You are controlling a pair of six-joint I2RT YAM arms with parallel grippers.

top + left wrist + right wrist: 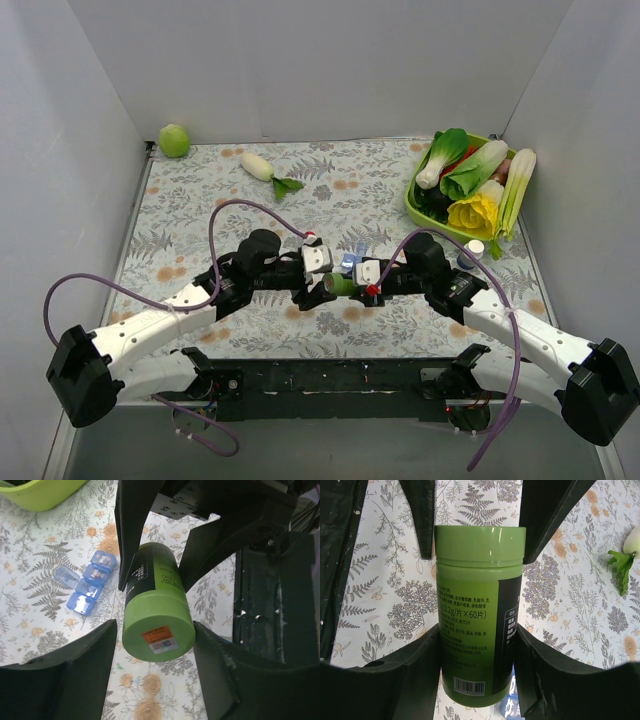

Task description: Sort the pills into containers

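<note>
A green pill bottle [340, 285] lies level between my two grippers above the table. My right gripper [358, 288] is shut on its body near the base, seen in the right wrist view [477, 635] with the bottle [475, 620] pressed by both pads. My left gripper [156, 630] stands closely either side of the lighter green cap [157, 630]. A sliver of table shows by its left finger [75, 670]. The containers [350, 262], a strip of small translucent blue cubes, lie on the table just behind the bottle. They also show in the left wrist view [86, 582], one lid open and the others shut.
A green basket [425, 210] of toy vegetables stands at the back right, with a small white-capped bottle [474, 250] beside it. A white radish [258, 165] and a green ball [174, 140] lie at the back left. White walls enclose the table.
</note>
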